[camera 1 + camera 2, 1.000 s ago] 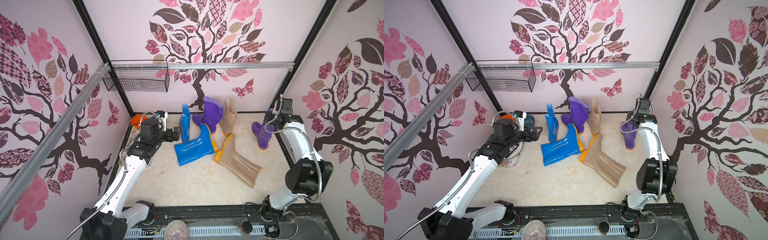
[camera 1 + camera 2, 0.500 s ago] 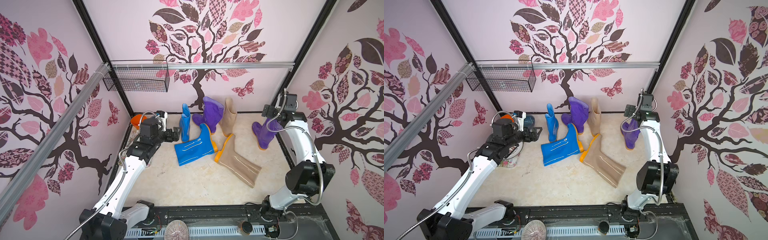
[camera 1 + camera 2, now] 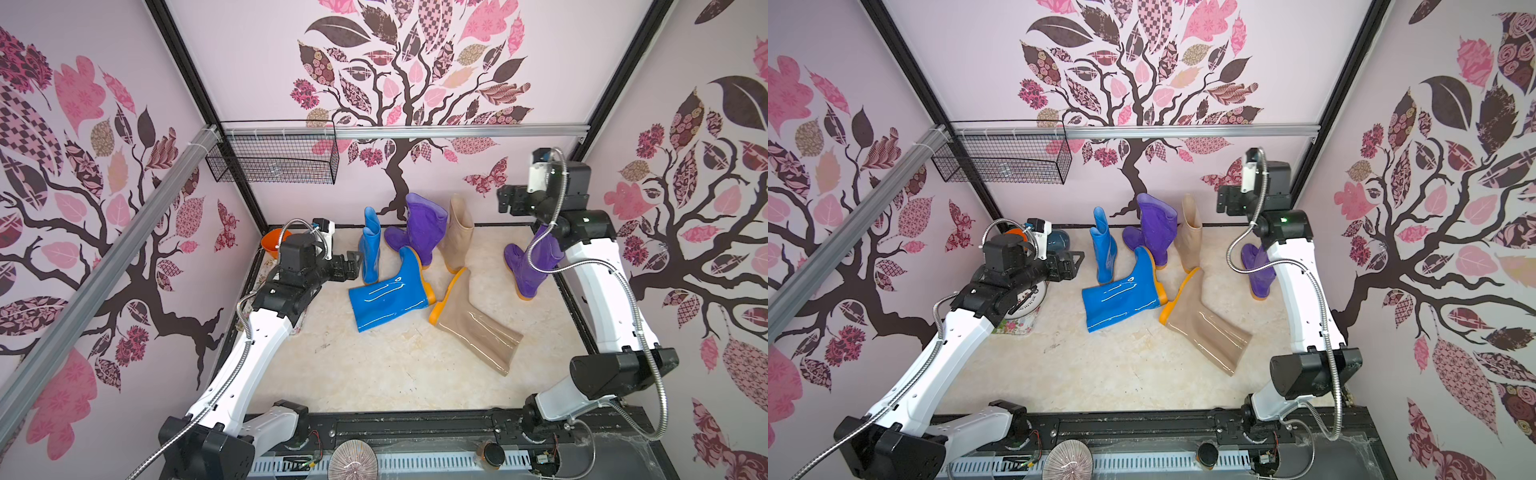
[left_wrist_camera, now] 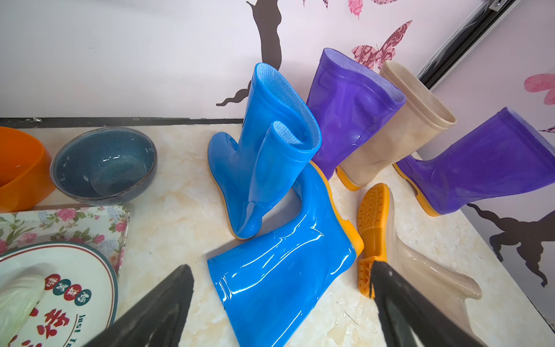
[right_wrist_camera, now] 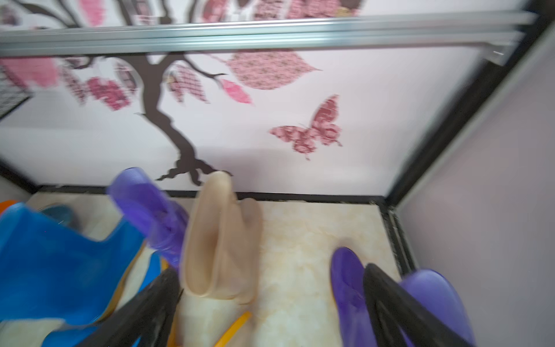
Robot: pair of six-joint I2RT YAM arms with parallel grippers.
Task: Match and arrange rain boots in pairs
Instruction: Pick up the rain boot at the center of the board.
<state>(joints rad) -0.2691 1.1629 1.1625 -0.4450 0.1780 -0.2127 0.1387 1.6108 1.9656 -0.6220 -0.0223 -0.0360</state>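
Right hand [image 3: 508, 200] open, empty; the lone purple boot [image 3: 524, 266] stands below it. Left hand [image 3: 352, 266] open beside the upright blue boot [image 3: 370, 249]

Orange cup [image 4: 18, 168] beside grey-blue bowl [image 4: 103, 165]; plate [image 4: 69, 261] on floral tray [image 4: 90, 219]; wire basket [image 3: 274, 160] on rail

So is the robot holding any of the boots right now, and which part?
No, nothing is held. The left gripper and the right gripper are both open and empty.
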